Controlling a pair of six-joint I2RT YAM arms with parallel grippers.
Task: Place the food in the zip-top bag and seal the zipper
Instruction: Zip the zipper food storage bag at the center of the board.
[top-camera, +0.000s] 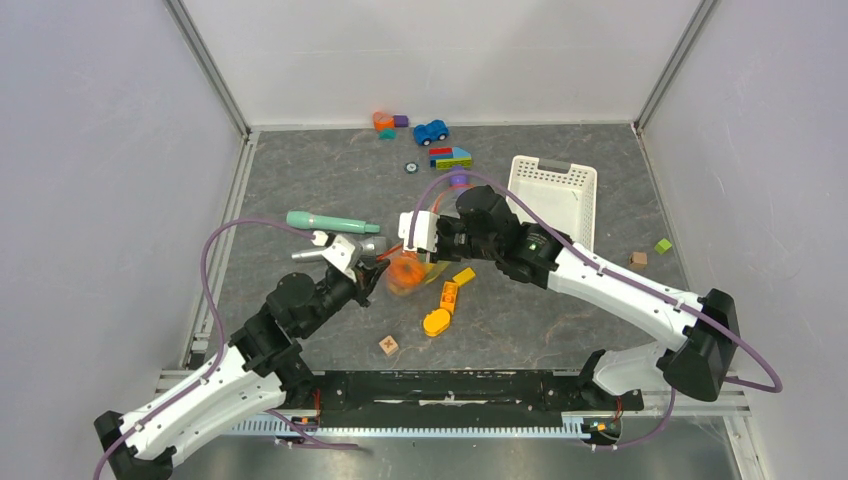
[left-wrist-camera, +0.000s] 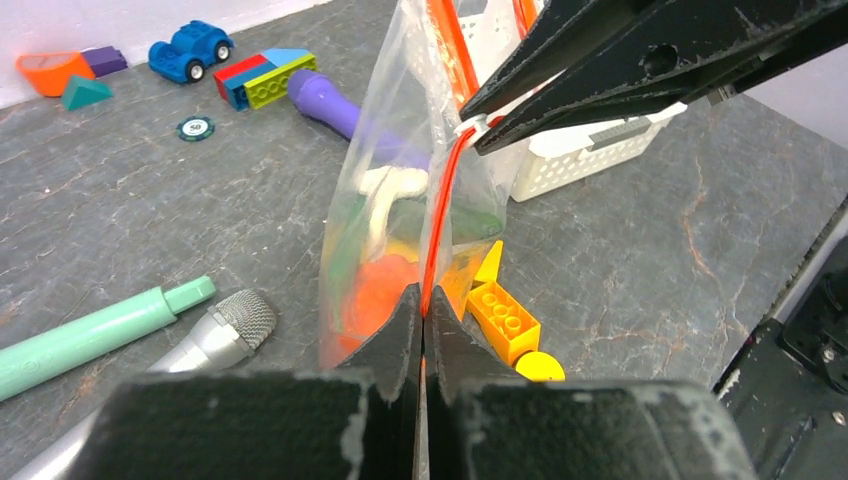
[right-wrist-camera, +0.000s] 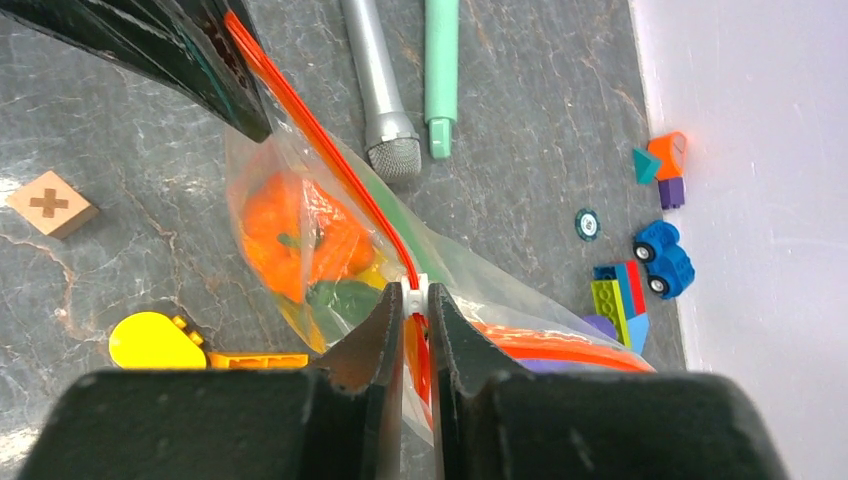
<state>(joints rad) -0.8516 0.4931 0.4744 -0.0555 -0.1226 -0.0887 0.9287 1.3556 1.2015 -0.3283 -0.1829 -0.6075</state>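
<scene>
The clear zip-top bag (top-camera: 405, 272) hangs above the table between my two grippers, its mouth edge stretched taut. Food shows through the plastic: an orange pumpkin (right-wrist-camera: 290, 235), a green piece (right-wrist-camera: 340, 297) and a white garlic-like piece (left-wrist-camera: 385, 190). My left gripper (left-wrist-camera: 422, 298) is shut on one end of the orange-red zipper (left-wrist-camera: 440, 220). My right gripper (right-wrist-camera: 413, 292) is shut on the small white slider riding on the zipper (right-wrist-camera: 330, 160). Between the two grips the strip runs as one closed line. Beyond the right gripper it splits into two open tracks.
Orange and yellow blocks (top-camera: 445, 300) lie just under the bag. A silver microphone (left-wrist-camera: 215, 335) and a teal tool (top-camera: 325, 221) lie to the left. A white slotted basket (top-camera: 555, 195) stands at the back right. A wooden cube (top-camera: 388, 345) sits near the front, and small toys line the far wall.
</scene>
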